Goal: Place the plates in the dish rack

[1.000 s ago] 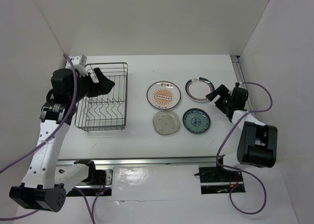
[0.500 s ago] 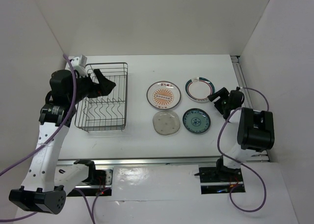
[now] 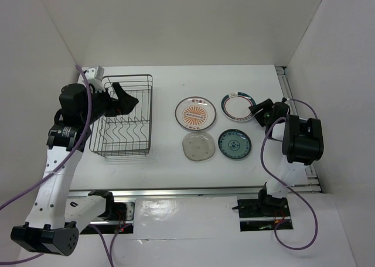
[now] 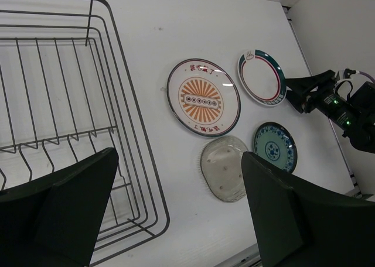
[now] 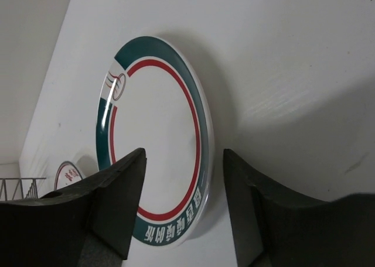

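Four plates lie right of the dish rack (image 3: 150,115): an orange sunburst plate (image 3: 195,113), a white plate with a green and red rim band (image 3: 237,107), a translucent beige plate (image 3: 198,146) and a teal patterned plate (image 3: 235,144). My right gripper (image 3: 258,110) is low at the rim-band plate's right edge. In the right wrist view its jaws (image 5: 183,156) straddle that plate's (image 5: 155,138) rim, one finger over the plate and one beyond the edge, with gaps on both sides. My left gripper (image 3: 126,97) hangs wide open above the rack's (image 4: 136,106) far end, holding nothing.
White walls enclose the table on the left, back and right. A metal rail (image 3: 290,97) runs along the right edge just behind the right arm. The small white block (image 3: 94,72) at the rack's far left corner is part of the left arm's wrist.
The right arm has drawn in and lowered its gripper to the rim-band plate's right edge, and its jaws have narrowed around the rim. The left arm has hardly moved.
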Robot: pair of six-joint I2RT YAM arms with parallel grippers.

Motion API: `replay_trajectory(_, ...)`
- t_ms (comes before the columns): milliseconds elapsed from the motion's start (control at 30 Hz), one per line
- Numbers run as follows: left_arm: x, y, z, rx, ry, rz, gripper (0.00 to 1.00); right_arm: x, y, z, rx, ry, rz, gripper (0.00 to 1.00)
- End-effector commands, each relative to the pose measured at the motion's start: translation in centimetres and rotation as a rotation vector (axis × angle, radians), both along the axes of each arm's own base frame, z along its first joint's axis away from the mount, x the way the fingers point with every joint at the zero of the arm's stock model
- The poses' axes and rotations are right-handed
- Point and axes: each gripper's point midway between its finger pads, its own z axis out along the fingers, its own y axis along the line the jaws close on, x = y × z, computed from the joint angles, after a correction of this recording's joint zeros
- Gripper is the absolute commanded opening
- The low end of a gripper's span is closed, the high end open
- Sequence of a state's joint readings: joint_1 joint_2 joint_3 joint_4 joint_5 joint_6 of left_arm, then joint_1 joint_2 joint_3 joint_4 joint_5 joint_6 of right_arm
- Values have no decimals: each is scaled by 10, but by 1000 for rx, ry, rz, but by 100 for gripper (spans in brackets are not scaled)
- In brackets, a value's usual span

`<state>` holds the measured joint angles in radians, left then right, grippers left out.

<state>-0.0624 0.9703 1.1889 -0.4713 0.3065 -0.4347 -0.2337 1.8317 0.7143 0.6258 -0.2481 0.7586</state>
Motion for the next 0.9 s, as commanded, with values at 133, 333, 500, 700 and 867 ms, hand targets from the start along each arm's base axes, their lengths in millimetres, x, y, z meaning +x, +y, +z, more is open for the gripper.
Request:
replay_trajectory(133, -1, -3, 13, 12, -67, -28, 100, -5, 3, -38, 63, 61, -2, 40)
replay_trajectory(333, -2, -3, 17, 12, -86, -28, 100, -7, -4, -42, 81, 92, -47, 30)
replay_trajectory(500, -2, -3, 17, 12, -86, -28, 100, -8, -9, -46, 71, 116, -74, 0)
replay_trajectory(700, 3, -2, 12, 6, -63, -15, 100, -4, -9, -13, 137, 26, -128, 0)
replay_trajectory(867, 6, -8, 4, -4, -34, -52, 100, 14, 11, 70, 105, -164, -142, 0)
